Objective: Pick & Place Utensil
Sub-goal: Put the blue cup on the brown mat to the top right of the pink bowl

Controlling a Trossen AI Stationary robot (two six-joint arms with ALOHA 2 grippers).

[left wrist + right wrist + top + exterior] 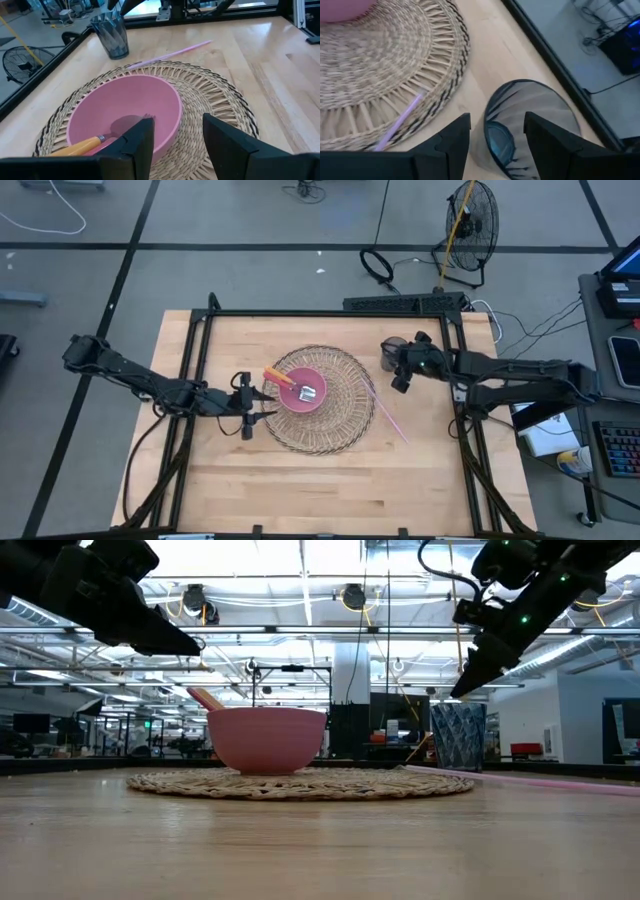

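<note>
So the bench point(330, 480) is pale wood planks with a black metal frame round it. In the middle sits a round woven mat point(322, 400), wicker-looking, tight weave at the centre and loose spokes with dark-flecked edging at the rim. On the mat is a smooth pink bowl point(305, 389), matte plastic by the look of it, sitting a bit toward the left arm's side of centre.

The utensil is a fork point(102, 138) with a chunky orange handle and a grey metal head. It's lying inside the bowl, head down on the bottom, handle leaning up over the rim on the side nearest the left gripper point(262, 406). A thin pink straw point(387, 412) lies flat with one end on the mat's far edge and the rest running out across the bare wood.

The left gripper hangs just beside the bowl, over the mat's edge, jaws apart and holding nothing; the wrist view shows the two dark fingers point(136, 145) spread with the bowl rim between them, not touching it as far as I can tell.

The right gripper point(402, 376) is up above a dark bluish glass tumbler point(530, 125) with twisted ribbing down its sides, standing upright on the wood just off the mat. Those jaws are apart too, straddling the tumbler's mouth from above, and the low view shows them raised clear of it.
</note>
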